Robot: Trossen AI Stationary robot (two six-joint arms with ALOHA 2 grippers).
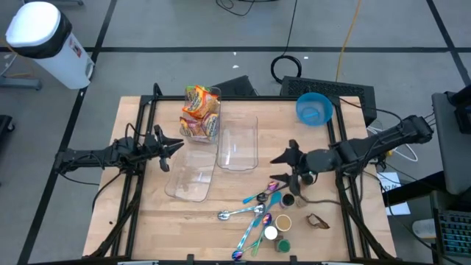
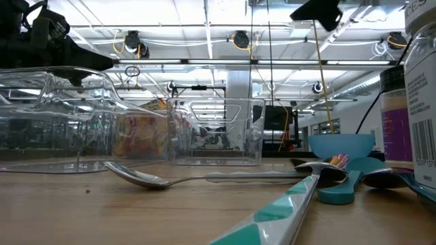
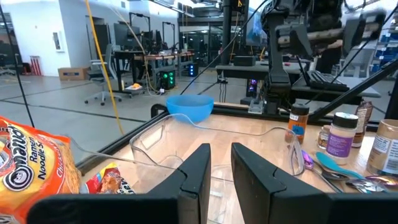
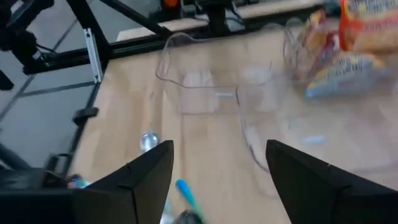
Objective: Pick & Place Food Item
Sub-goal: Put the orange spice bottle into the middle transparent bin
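- Fingers of the right gripper (image 4: 217, 180) stood well apart with nothing between them; from the high view I had it (image 1: 289, 168) hovering over bare wood right of centre, just beside the cluster of spoons (image 1: 254, 207).
- The left gripper (image 3: 221, 171) showed only a narrow gap between its fingers and held nothing; it (image 1: 171, 149) sat at the left side, close to the nearer clear container (image 1: 190, 175).
- The table (image 1: 147, 221) under both arms was pale wood planking, framed by dark rails.
- On it I saw a second clear container (image 1: 238, 142) lying beside the first, a blue bowl (image 1: 314, 108) at the far right corner, and small jars (image 1: 280, 234) near the front edge among the spoons.
- A dark, crumpled small thing (image 1: 318, 220) lay right of the jars; I could not tell what it was.
- Beyond the table the floor was grey with dark taped lines, a white bin (image 1: 40, 37) stood at the far left, and cables ran off behind.
- The low view looked into a workshop hall with ceiling lights and desks.
- The noodle packets (image 1: 200, 112), orange and yellow with black and white lettering, sat stacked in a third clear container at the far side, left of centre, just behind the other two and close beside the left gripper.
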